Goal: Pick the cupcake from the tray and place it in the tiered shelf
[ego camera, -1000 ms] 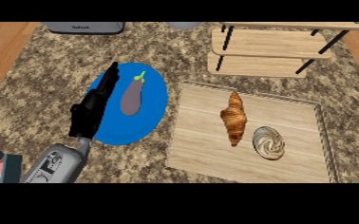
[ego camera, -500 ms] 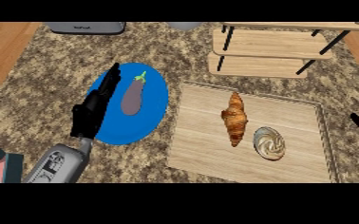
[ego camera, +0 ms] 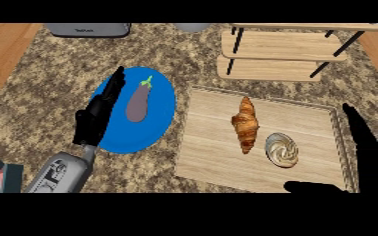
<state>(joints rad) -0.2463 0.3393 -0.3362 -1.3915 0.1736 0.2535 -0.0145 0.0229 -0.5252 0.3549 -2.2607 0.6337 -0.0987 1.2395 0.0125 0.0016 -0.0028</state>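
The right hand (ego camera: 363, 145) has come in at the tray's (ego camera: 214, 150) right edge, where a moment ago only a sliver of it showed; its fingers and thumb are spread wide, grasping nothing. The left hand (ego camera: 96, 115) has stayed resting, fingers straight, over the one blue plate (ego camera: 162, 120) with its single eggplant (ego camera: 138, 103). One cupcake (ego camera: 281, 149) and one croissant (ego camera: 245, 123) lie on the tray, below the tiered shelf (ego camera: 284, 55).
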